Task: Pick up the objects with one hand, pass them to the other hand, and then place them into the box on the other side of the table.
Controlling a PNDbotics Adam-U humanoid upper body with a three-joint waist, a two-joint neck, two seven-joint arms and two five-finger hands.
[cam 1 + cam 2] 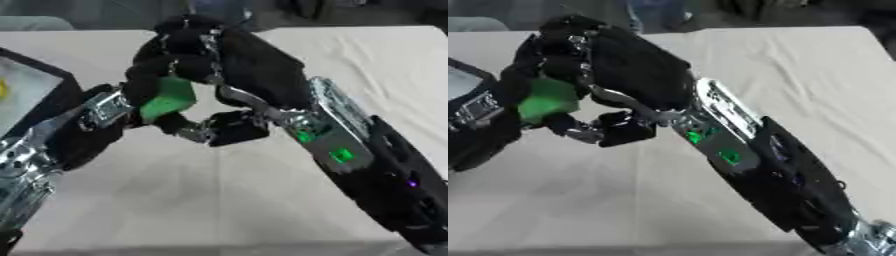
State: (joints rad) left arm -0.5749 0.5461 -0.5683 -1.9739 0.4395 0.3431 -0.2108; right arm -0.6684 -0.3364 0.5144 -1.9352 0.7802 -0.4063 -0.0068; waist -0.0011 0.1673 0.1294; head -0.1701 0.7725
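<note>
A green block (171, 100) hangs above the table's middle, between my two hands. My left hand (140, 85) comes up from the lower left and curls round the block's left side. From the lower right, my right hand (249, 65) arches over it, fingers (185, 42) curled down onto its top and thumb (223, 129) under its lower end. Most of the block is hidden by the hands. The box (52, 75), black-rimmed with a pale inside, stands at the left edge, just left of my left wrist.
A cream cloth (219, 200) covers the table. Something small and yellow (3, 90) lies in the box at the view's left edge. My right forearm (754, 160) crosses the lower right of the table.
</note>
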